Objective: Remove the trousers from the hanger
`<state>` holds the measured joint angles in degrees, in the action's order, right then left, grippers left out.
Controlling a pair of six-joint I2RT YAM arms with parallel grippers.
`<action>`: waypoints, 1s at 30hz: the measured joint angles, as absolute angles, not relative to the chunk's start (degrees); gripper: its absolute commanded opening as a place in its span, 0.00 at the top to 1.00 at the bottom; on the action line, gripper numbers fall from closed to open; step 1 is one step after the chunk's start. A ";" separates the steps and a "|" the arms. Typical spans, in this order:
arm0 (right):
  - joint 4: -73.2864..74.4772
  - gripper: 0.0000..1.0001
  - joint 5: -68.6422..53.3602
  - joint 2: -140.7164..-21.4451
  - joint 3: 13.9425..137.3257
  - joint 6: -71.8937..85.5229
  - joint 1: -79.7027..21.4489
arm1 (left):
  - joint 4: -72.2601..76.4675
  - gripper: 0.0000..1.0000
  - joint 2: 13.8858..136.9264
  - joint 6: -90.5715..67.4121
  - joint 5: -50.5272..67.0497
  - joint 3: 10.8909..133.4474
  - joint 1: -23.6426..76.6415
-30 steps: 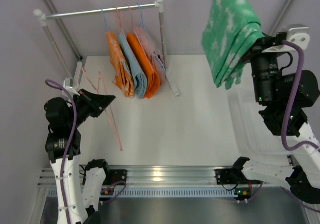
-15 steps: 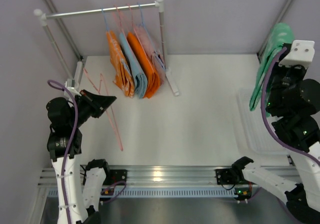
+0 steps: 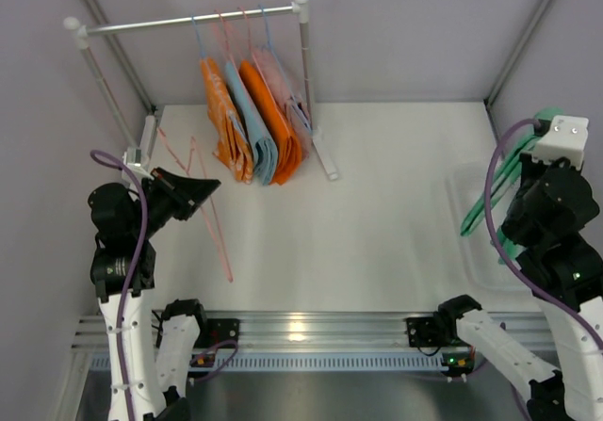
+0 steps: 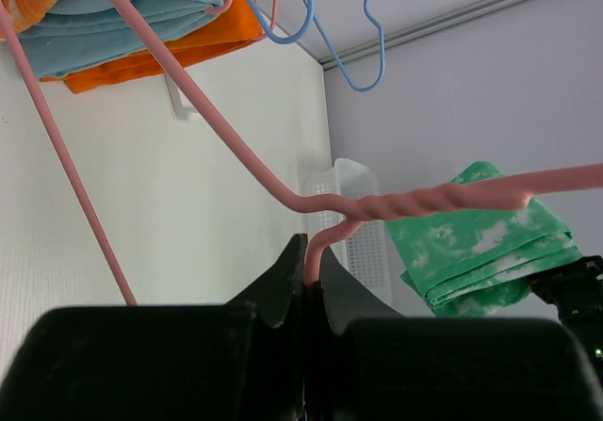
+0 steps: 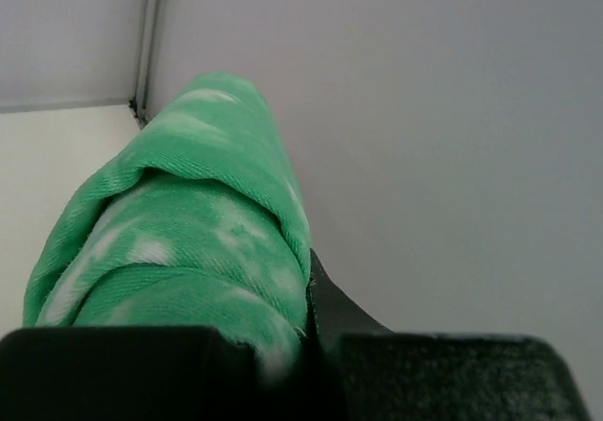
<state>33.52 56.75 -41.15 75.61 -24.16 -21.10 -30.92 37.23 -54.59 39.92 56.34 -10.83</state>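
Observation:
My left gripper [image 3: 193,193] is shut on the thin pink hanger [image 3: 211,228] at the left of the table; its long wire slants toward the near edge. In the left wrist view the hanger's neck [image 4: 325,242] is pinched between my fingers [image 4: 283,284] of the left gripper [image 4: 313,266]. The mint-green trousers [image 3: 492,184] hang folded from my right gripper [image 3: 528,153] at the far right, over a clear basket [image 3: 466,223], and are off the hanger. In the right wrist view the trousers [image 5: 188,242] fill my right gripper [image 5: 306,294]. They also show in the left wrist view [image 4: 476,247].
A white clothes rack [image 3: 188,21] stands at the back left with orange [image 3: 226,124] and light blue [image 3: 254,129] trousers on blue- and pink-hooked hangers. One rack leg [image 3: 320,153] reaches onto the table. The walls are close behind and to the right.
My right arm has swung the trousers down and to the right, from high over the table to lower by the right wall. My left gripper and the hanger have stayed put.

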 measured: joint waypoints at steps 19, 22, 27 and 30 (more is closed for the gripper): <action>38.59 1.00 48.93 -54.68 64.95 -17.28 4.16 | -29.95 1.00 37.28 -56.49 40.71 55.57 -10.83; 37.91 1.00 44.80 -64.69 64.73 -16.19 8.97 | -29.95 1.00 37.28 -56.73 40.71 55.57 -10.83; 35.44 0.90 40.62 -74.32 64.34 -13.67 9.93 | -29.95 1.00 37.36 -56.86 40.66 55.57 -10.83; 34.61 0.62 38.68 -78.37 65.73 -12.08 10.00 | -29.95 1.00 37.52 -56.84 40.62 55.57 -10.83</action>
